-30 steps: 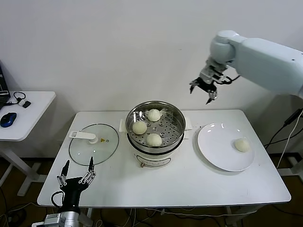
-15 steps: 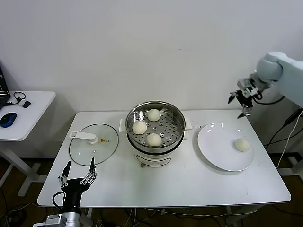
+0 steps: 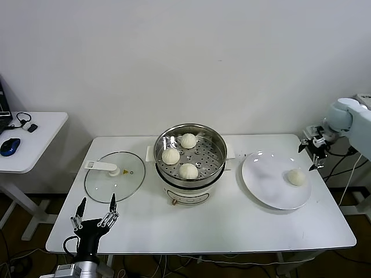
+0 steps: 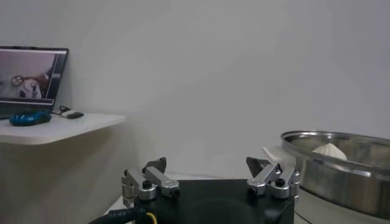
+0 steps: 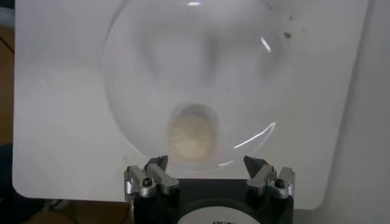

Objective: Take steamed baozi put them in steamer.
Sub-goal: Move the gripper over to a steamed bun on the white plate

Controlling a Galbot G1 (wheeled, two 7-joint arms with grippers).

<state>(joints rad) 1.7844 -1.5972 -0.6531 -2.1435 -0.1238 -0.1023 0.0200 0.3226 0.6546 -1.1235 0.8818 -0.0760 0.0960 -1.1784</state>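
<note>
We see three steamed baozi in the steamer, one on the plate. Right gripper, fingers spread, hangs above it; left gripper, fingers spread, waits off the bench.

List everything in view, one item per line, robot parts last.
steamed baozi: four, off-white; three in the steamer, one on the plate
steamer: one, shiny steel on white base; table centre
plate: one, white; right of steamer
glass lid: one, clear with white handle; left of steamer
table: one, white
side desk: one, white; far left, holding a blue mouse
left claw: open, parked at the table's front left edge
right claw: open, raised beside the plate's far right
</note>
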